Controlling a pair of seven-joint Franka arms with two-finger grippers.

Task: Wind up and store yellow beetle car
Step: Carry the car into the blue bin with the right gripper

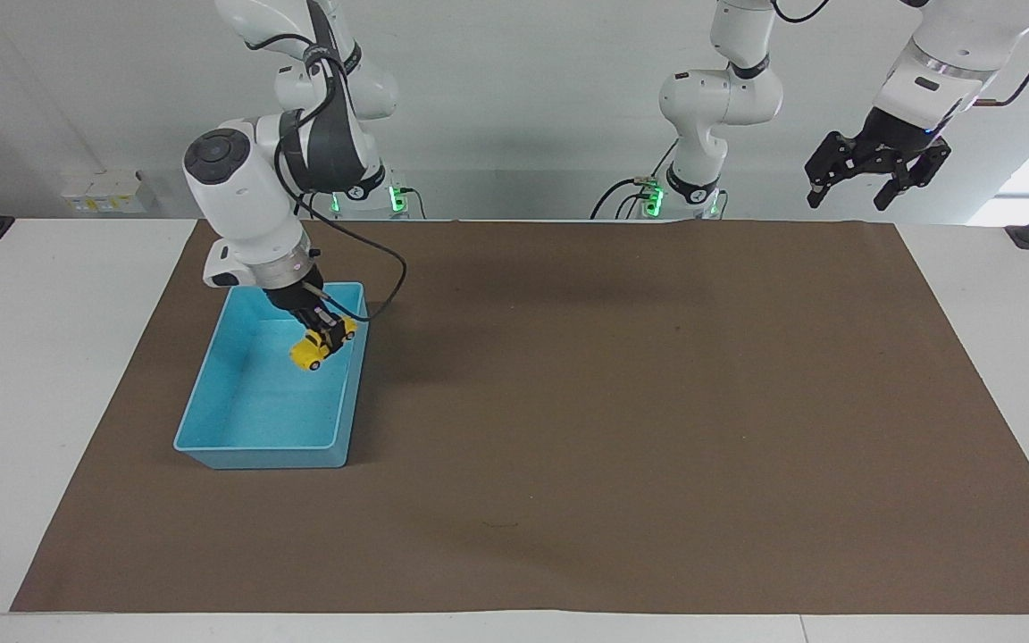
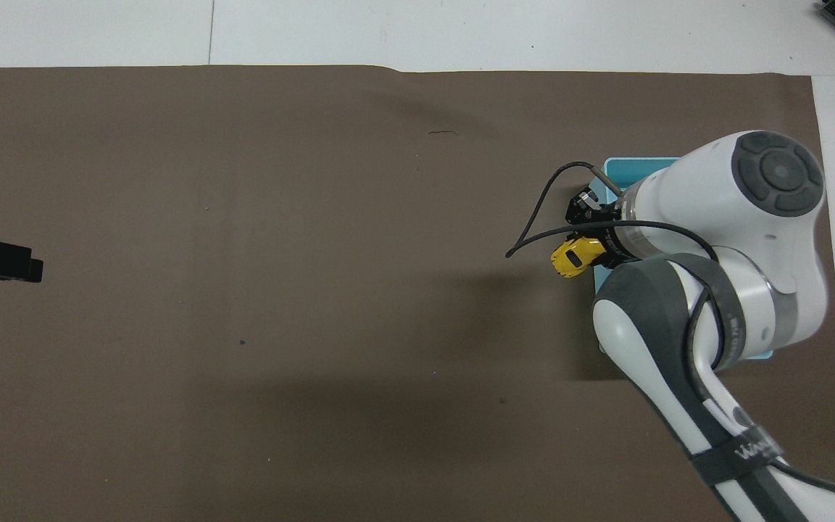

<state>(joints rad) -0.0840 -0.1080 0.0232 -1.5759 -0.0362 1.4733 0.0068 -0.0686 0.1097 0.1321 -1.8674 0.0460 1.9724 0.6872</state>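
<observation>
Yellow beetle car (image 1: 322, 345) hangs roughly level, pinched between the closed fingers of the right gripper (image 1: 325, 336), over the light blue bin (image 1: 211, 393) near its rim. Left gripper (image 1: 875, 168) waits raised at the left arm's end, jaws spread wide, holding nothing.

white arms (image 1: 251, 192), black cables

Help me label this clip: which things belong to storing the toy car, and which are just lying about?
In the job:
- yellow beetle car, held over the bin
- right gripper, shut on the car
- light blue bin

Not in it:
- left gripper, waiting open, raised
- brown mat
</observation>
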